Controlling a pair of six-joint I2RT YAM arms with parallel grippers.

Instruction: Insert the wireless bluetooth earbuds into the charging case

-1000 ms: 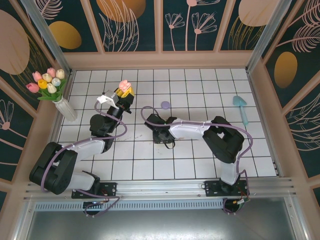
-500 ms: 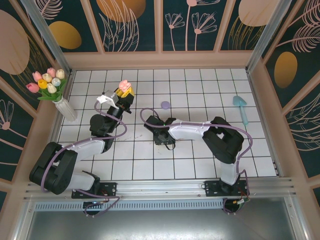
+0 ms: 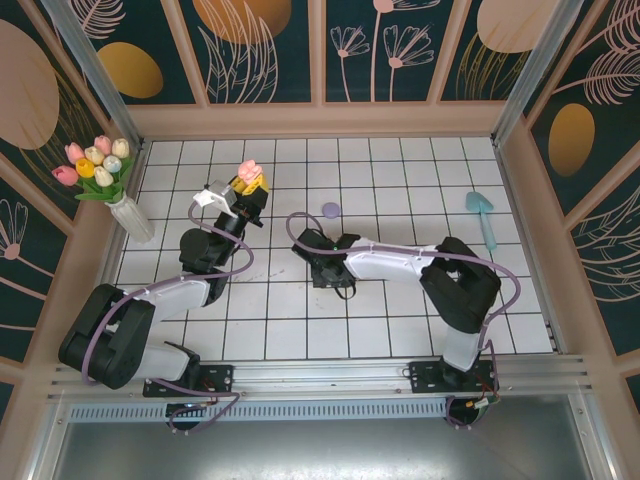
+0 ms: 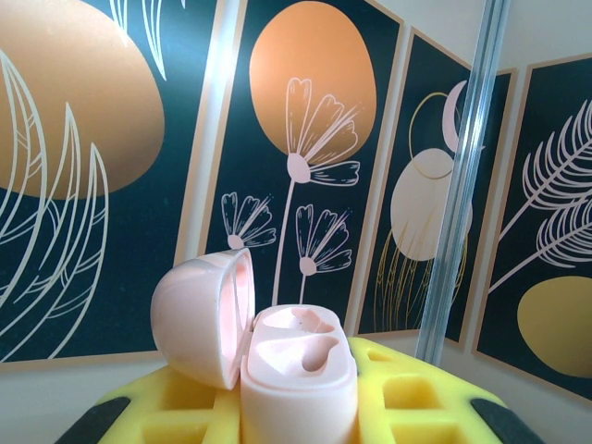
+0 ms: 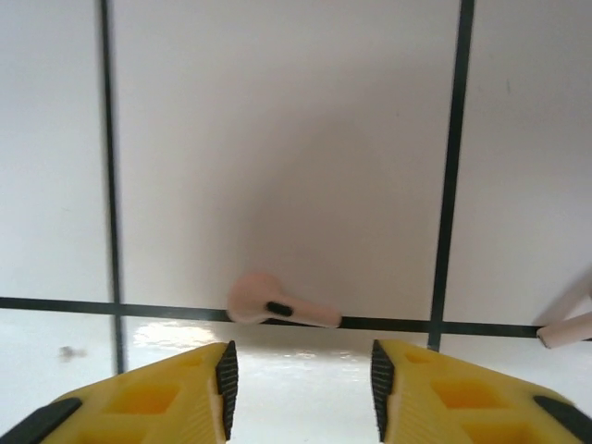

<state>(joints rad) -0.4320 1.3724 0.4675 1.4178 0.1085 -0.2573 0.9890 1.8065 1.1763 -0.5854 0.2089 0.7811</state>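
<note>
On white tiles [image 3: 400,180]: right claw [image 5: 302,372] agape near earbud [image 5: 277,305], left claw [image 3: 250,187] tight around case [image 4: 298,370].

Bright, even light; slight close-range blur

The right gripper [image 5: 301,379] is hanging low over the white tiles [image 5: 277,139], fingers apart, and bare floor is lying between them and the pink earbud [image 5: 277,307] just ahead. A second bud [image 5: 566,330] is poking in far to the right. The left gripper [image 3: 250,185] is pinching the open pink case [image 4: 296,370] up off the floor, out of the way.
</note>
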